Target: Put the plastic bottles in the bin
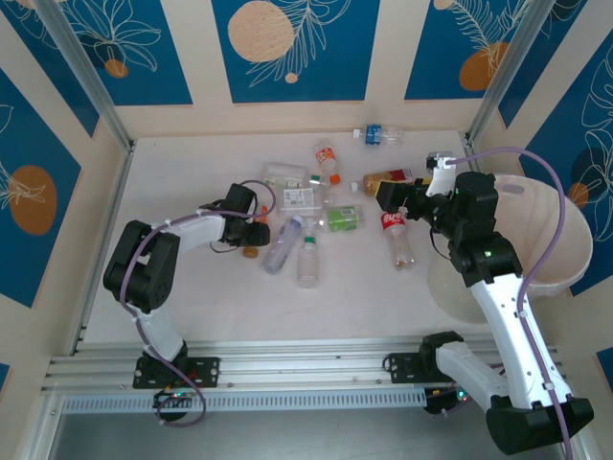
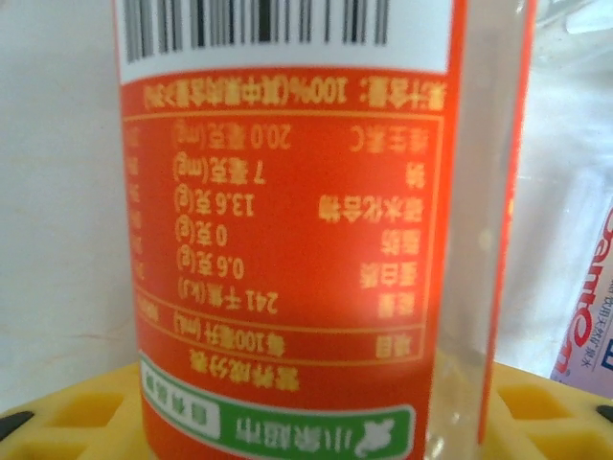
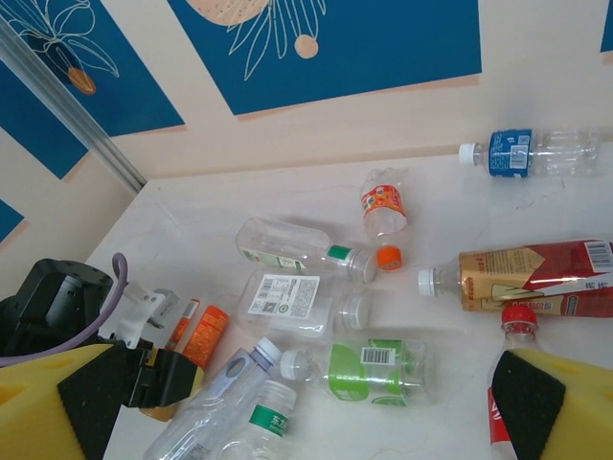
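- left tool: jaws stand on both sides of orange-label bottle; if they press it, cannot tell.
- right tool: wide open, holds nothing; red-cap bottle just beside one finger.
- other bottles lie scattered mid tabletop.
- bin at the right edge, apart from the bottles.

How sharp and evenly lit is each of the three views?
Top external view: sharp, with even light and only soft shadows on the table. Left wrist view: the orange-label bottle sits very close, its print is slightly soft, and the background behind it is washed out white. Right wrist view: the blue-label bottle and its neighbours are crisp under even light.
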Controlling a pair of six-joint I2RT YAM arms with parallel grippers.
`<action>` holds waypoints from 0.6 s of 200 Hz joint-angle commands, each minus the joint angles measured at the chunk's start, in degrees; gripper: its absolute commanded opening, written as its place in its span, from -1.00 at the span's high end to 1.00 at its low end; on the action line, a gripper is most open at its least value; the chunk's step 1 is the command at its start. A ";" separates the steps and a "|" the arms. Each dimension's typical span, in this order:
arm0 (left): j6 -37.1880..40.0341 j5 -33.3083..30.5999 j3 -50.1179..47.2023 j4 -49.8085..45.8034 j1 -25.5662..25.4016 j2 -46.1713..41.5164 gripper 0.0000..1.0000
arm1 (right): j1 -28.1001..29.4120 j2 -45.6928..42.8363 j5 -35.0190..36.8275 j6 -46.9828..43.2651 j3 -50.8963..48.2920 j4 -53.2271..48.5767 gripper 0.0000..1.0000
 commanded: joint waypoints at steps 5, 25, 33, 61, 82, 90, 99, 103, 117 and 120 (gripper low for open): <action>1.82 0.20 -1.21 1.95 -0.01 -1.38 -0.04 | 0.61 -0.02 1.35 -0.81 0.84 -0.28 -0.99; 2.78 0.12 -1.70 2.67 0.00 -3.64 0.06 | 0.85 0.19 1.28 -0.39 0.57 0.17 -0.99; 3.12 0.11 -1.73 2.68 0.00 -4.67 0.13 | 0.91 0.22 0.96 -0.09 0.57 0.35 -0.99; 3.98 3.02 -1.52 3.46 -0.31 -9.01 0.66 | 1.37 0.38 0.05 1.39 0.75 0.18 -0.99; 4.14 5.41 -1.34 4.58 -1.19 -12.87 1.00 | 1.59 0.39 -0.21 2.75 1.26 -0.99 -0.99; 4.20 6.01 -1.44 5.32 -1.76 -14.43 1.00 | 1.69 0.34 -0.25 3.07 1.31 -1.42 -0.99; 4.56 7.09 -1.55 6.38 -2.38 -16.13 1.00 | 1.92 0.30 -0.15 3.71 1.28 -1.54 -0.99; 4.70 7.89 -1.52 6.88 -2.64 -16.89 1.00 | 1.93 0.30 -0.13 4.02 1.19 -1.46 -0.99; 5.29 11.00 -1.60 9.09 -3.69 -19.00 1.00 | 2.02 0.21 -0.58 5.57 1.01 -0.96 -0.99; 5.50 11.79 -1.56 9.50 -3.89 -19.35 1.00 | 2.04 0.29 -0.71 5.97 1.01 -0.84 -0.99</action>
